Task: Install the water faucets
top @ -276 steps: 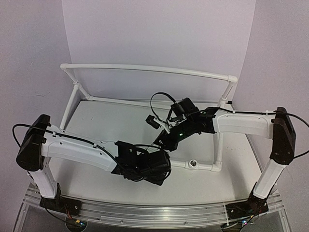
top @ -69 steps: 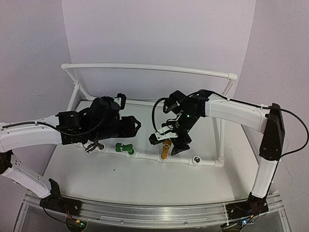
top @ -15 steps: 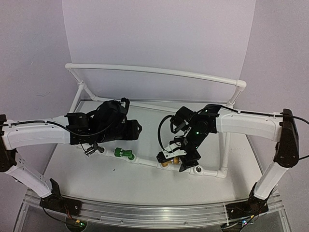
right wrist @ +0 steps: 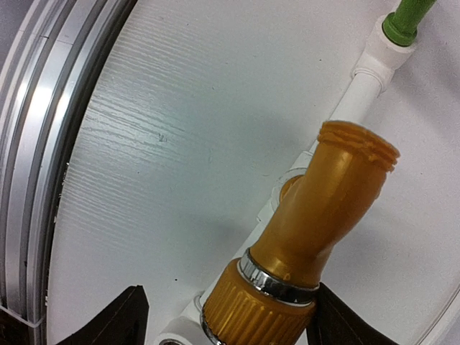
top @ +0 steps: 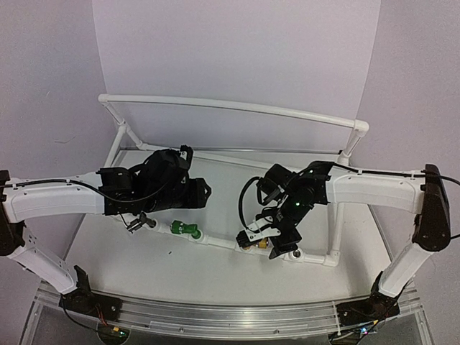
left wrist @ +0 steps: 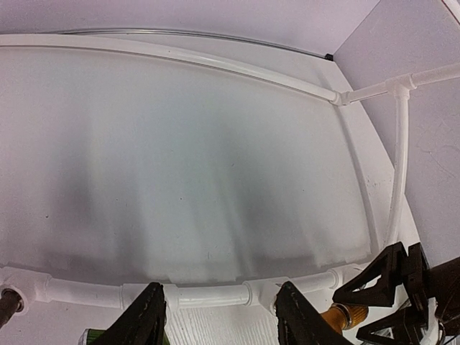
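Right hand [right wrist: 228, 320] straddles the seated brass-gold metal faucet [right wrist: 316, 215], jaws open; best close squarely on its collar and twist gently. Left hand [left wrist: 221, 313] hovers half open, empty

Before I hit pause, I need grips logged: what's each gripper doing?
Left gripper: open, empty.
Right gripper: open, straddling the brass faucet.
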Controlling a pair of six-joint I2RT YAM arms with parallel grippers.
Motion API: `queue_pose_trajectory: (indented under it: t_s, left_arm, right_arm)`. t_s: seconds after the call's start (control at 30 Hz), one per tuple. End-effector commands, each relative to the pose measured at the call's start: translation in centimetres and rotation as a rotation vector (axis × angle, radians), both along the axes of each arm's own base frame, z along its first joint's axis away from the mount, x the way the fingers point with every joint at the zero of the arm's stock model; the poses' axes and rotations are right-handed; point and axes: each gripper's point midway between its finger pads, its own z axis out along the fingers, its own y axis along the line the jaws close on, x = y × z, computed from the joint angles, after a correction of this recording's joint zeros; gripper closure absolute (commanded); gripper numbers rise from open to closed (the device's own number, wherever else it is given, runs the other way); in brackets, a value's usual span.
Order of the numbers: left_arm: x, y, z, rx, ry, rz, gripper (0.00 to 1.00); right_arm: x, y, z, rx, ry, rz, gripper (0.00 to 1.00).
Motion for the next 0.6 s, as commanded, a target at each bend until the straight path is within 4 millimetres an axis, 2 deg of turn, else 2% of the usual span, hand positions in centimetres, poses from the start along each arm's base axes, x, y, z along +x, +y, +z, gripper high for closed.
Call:
queue_pose_trajectory:
  t_s: [0.0,0.1,0.23,0.4,0.57]
  left_arm:
    - [0.1,-0.2,1.5,-0.032,-0.010,-0.008,0.48]
    - [-0.5,-0.1,1.1,-0.029,0.008,-0.038,0.49]
    - [-1.2,0.7,0.7,-0.019,0.030,-0.046,0.48]
    - [-2.0,1.0,-0.3,-0.007,0.068,-0.063,0.49]
    - [-3.2,0.0,-1.1,-0.023,0.117,-0.143,0.55]
  right_arm:
    - [-1.5,-2.5,-0.7,-0.089,0.025,-0.016,0.23]
    - [-1.3,-3.0,-0.9,-0.094,0.012,-0.041,0.21]
    - [-2.4,-3.1,-0.5,-0.047,0.030,-0.015,0.25]
    - [-3.5,-1.8,0.7,0.019,0.080,-0.006,0.35]
    - [-4.8,-0.8,0.4,0.019,0.117,0.029,0.42]
